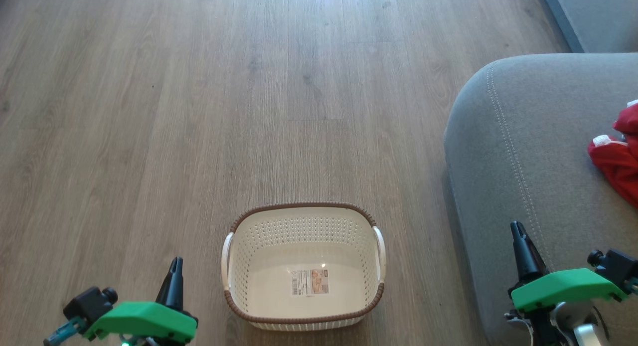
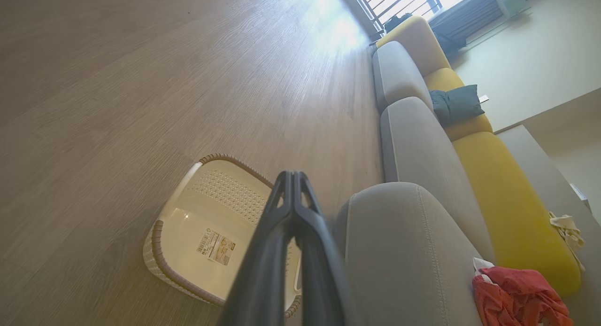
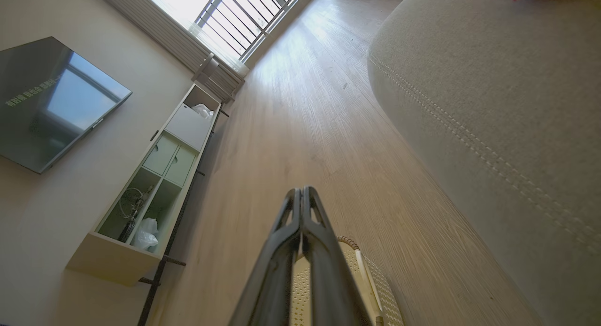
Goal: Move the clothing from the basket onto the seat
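Bright window (image 3: 220, 16) daylight, glare across floor (image 2: 328, 30), wide-angle edge distortion

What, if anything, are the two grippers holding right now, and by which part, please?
Nothing: the left gripper and right gripper are shut empty; the clothing lies on the seat.

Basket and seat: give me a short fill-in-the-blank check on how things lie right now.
The basket on the floor is ____, with no garment inside it. The ____ clothing lies on the grey seat. The left hand and the right hand both have their fingers ____, holding nothing.
Missing words: empty; red; shut.
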{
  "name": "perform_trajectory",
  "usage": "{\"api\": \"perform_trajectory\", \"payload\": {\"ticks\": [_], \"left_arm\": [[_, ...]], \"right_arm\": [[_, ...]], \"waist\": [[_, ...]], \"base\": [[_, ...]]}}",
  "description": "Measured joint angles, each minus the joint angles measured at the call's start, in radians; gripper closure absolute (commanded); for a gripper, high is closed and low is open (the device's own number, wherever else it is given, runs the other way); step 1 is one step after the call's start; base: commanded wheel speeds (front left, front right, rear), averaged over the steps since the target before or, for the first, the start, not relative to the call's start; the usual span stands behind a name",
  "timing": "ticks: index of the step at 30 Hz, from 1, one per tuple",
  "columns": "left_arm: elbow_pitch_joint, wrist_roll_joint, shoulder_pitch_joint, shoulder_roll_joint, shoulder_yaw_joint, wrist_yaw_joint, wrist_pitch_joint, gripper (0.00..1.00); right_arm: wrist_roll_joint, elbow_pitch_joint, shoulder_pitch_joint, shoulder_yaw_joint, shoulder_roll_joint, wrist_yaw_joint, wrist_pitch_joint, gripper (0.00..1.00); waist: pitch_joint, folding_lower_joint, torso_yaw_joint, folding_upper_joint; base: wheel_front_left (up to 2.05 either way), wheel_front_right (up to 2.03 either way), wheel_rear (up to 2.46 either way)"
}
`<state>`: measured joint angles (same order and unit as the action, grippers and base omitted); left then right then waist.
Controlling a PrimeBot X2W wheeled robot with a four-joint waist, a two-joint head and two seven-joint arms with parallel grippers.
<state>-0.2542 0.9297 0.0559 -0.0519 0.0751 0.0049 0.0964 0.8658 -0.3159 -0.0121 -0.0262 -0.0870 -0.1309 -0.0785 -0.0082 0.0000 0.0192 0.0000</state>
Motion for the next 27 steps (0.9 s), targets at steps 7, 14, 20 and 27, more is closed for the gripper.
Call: {"api": "perform_trajectory", "payload": {"ticks": [7, 14, 20, 27], "left_arm": [[-0.004, 0.072, -0.022, -0.001, -0.012, -0.012, -0.021, 1.0], [-0.007, 0.147, -0.024, -0.001, -0.021, -0.029, -0.042, 1.0], [-0.008, 0.209, -0.041, -0.001, -0.041, -0.038, -0.059, 1.0], [-0.009, 0.282, -0.043, -0.001, -0.048, -0.048, -0.078, 1.0]], "right_arm": [[0.078, 0.005, -0.001, -0.009, 0.003, 0.0, 0.018, 1.0], [0.156, 0.009, -0.002, -0.024, 0.012, 0.0, 0.036, 1.0], [0.221, 0.01, -0.015, -0.032, 0.016, 0.0, 0.057, 1.0], [0.299, 0.015, -0.021, -0.041, 0.017, 0.0, 0.075, 1.0]], "waist": [[0.001, 0.0, -0.002, 0.0], [0.002, 0.0001, -0.004, 0.0], [0.003, 0.0001, -0.006, 0.0], [0.005, 0.0001, -0.008, 0.0]], "base": [[0.0, 0.0, 0.0], [0.0, 0.0, 0.0], [0.0, 0.0, 0.0], [0.0, 0.0, 0.0]]}}
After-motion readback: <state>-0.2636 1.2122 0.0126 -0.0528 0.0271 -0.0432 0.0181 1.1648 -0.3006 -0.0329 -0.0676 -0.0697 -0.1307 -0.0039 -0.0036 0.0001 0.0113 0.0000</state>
